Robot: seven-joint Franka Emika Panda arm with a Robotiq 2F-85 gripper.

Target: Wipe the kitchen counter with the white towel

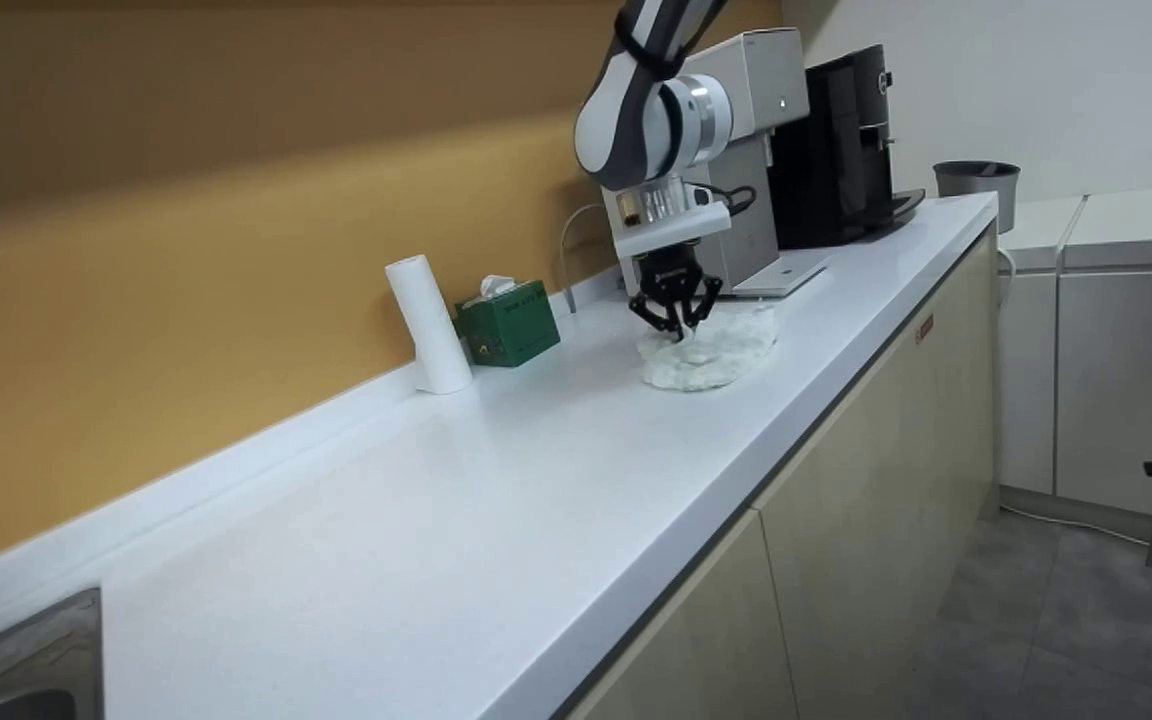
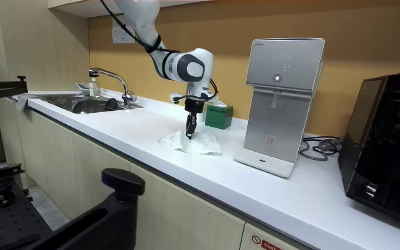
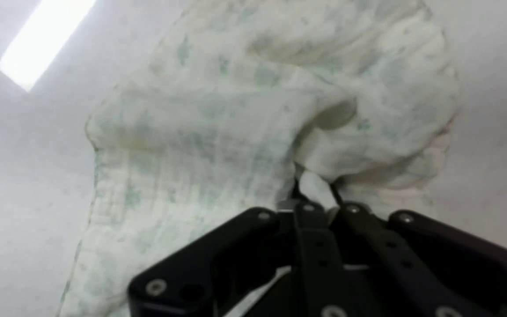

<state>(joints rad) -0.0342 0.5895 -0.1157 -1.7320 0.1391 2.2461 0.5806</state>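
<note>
The white towel, with faint green marks, lies crumpled on the white counter (image 1: 416, 520). The towel shows in both exterior views (image 1: 721, 360) (image 2: 201, 144) and fills much of the wrist view (image 3: 209, 114). My gripper (image 1: 681, 330) points down into the towel's middle. In an exterior view the gripper (image 2: 189, 136) reaches the cloth at counter level. In the wrist view the gripper's fingers (image 3: 316, 191) are close together with a pinched fold of the towel between them. The fingertips are partly hidden by the cloth.
A green tissue box (image 1: 511, 328) and a white paper roll (image 1: 431, 325) stand along the wall. A silver water dispenser (image 2: 280, 121) stands near the towel, with a black machine (image 2: 387, 149) beyond it. A sink (image 2: 82, 104) is at the far end. The counter's front edge (image 2: 116, 149) runs alongside.
</note>
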